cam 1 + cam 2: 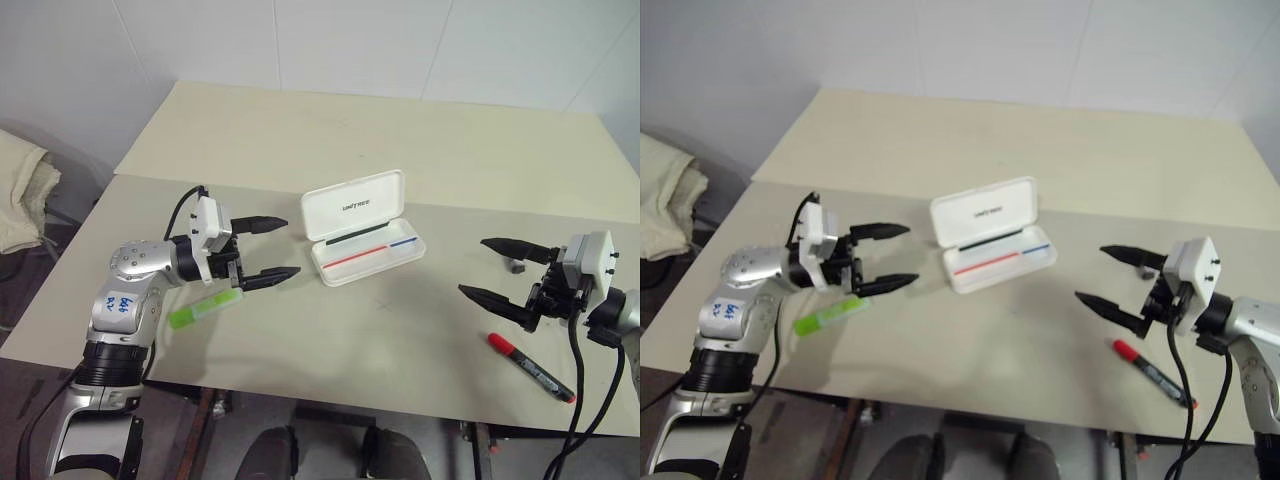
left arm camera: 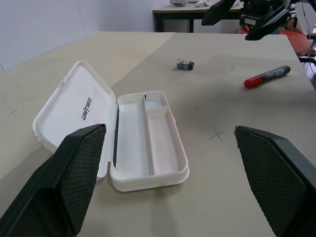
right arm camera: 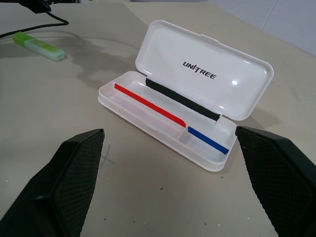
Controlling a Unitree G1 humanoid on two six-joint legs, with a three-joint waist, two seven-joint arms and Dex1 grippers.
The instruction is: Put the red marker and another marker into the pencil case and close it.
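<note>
The white pencil case (image 1: pixel 365 250) lies open in the middle of the table, lid up at the back, with red, blue and black lines inside. The lime-green highlighter (image 1: pixel 205 311) lies at the table's front left, just below my left gripper (image 1: pixel 272 248), which hovers open and empty, pointing toward the case. The red marker (image 1: pixel 530 367), red cap and black barrel, lies near the front right edge. My right gripper (image 1: pixel 492 268) hangs open and empty just above and behind it, pointing left at the case (image 3: pixel 168 111). The marker (image 2: pixel 266 76) also lies beyond the case (image 2: pixel 143 143) in the left wrist view.
A small dark clip-like object (image 2: pixel 185 64) rests on the table behind my right gripper. A faint pencilled cross (image 1: pixel 385 305) marks the table in front of the case. A second table (image 1: pixel 380 130) butts against the far edge. Crumpled cloth (image 1: pixel 20 195) lies off the table's left.
</note>
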